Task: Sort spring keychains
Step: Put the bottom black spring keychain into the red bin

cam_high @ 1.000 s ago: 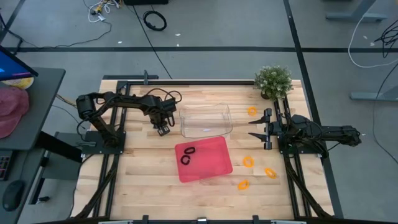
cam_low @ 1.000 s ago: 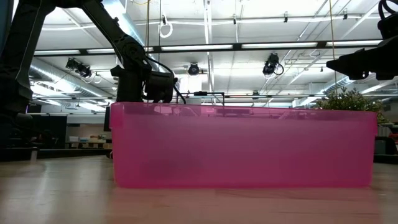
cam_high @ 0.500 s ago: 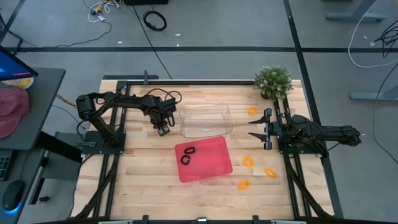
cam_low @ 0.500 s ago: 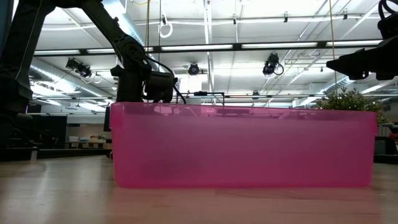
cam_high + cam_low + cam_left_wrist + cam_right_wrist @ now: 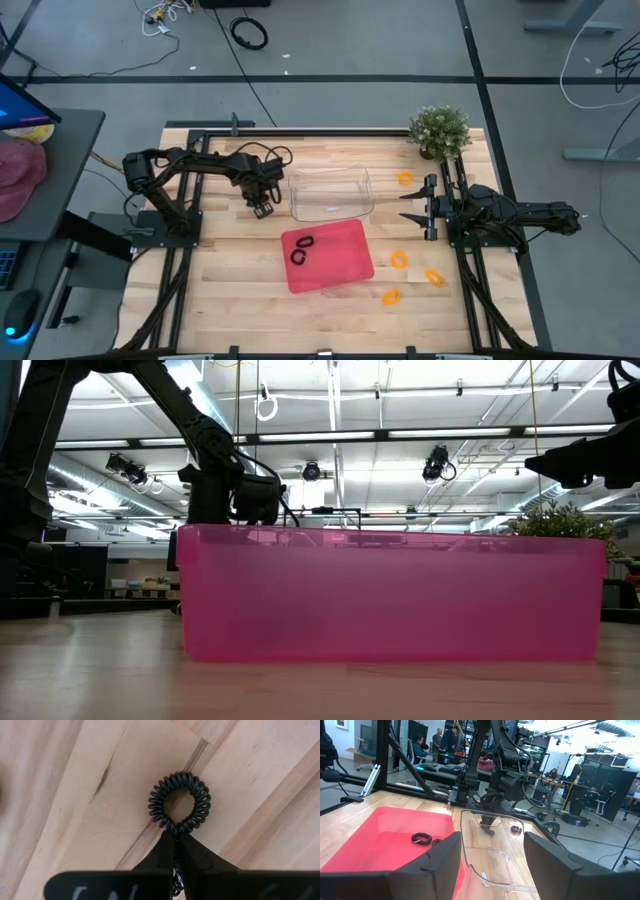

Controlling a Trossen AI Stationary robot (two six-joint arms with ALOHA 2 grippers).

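Left gripper (image 5: 175, 840) closed on black spring keychain (image 5: 180, 802), pinching the coil's near edge; loop lies on wooden table (image 5: 75, 795), beside clear bin (image 5: 330, 193). Right gripper (image 5: 490, 852) jaws wide, empty, facing clear bin.

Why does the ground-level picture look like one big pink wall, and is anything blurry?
Low view: the red tray sits close to the lens, glows translucent pink from ceiling lights, and hides what lies behind it. Left wrist view: the black spring keychain is sharp. Right wrist view: the near fingers are soft.
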